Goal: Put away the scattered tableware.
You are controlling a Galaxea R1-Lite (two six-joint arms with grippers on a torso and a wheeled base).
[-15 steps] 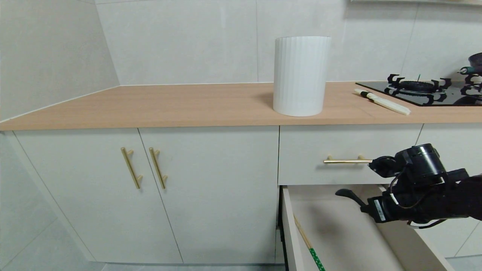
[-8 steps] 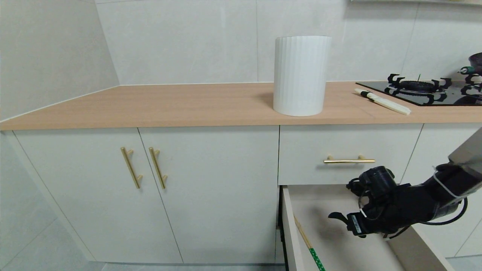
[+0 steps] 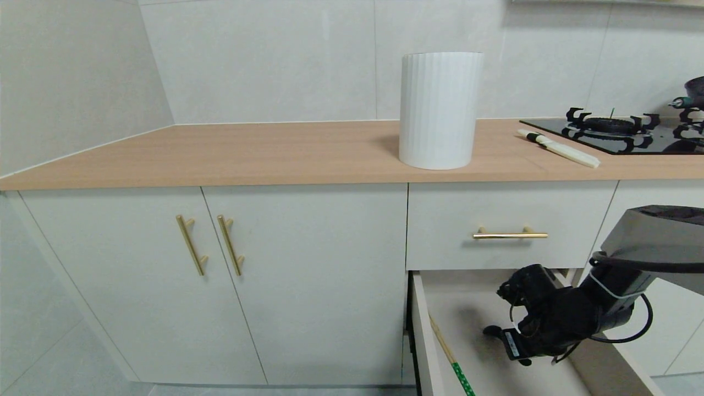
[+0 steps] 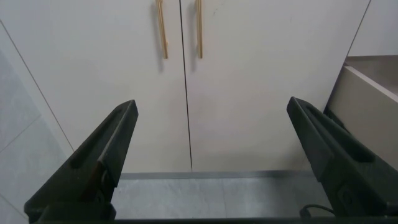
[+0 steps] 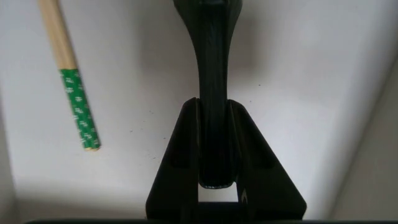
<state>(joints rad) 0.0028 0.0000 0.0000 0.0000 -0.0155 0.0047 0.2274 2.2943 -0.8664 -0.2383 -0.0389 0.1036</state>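
Status of right gripper (image 3: 505, 334): jaws clamped on a slim black utensil (image 3: 491, 330), low inside the pulled-out pale drawer (image 3: 421, 324) under the wooden countertop (image 3: 247, 154). Whether the utensil touches the drawer floor cannot be told. A bamboo chopstick with a green patterned end (image 3: 448, 352) lies along the drawer's left wall, apart from the utensil. Left gripper (image 4: 211, 107): fingers spread wide, facing the white cabinet doors (image 4: 249, 81). On the countertop — a white ribbed cylindrical container (image 3: 438, 110) near the front edge, and a cream-coloured utensil (image 3: 558, 148) beside the black gas hob (image 3: 610, 135).

No legible text or numbers.
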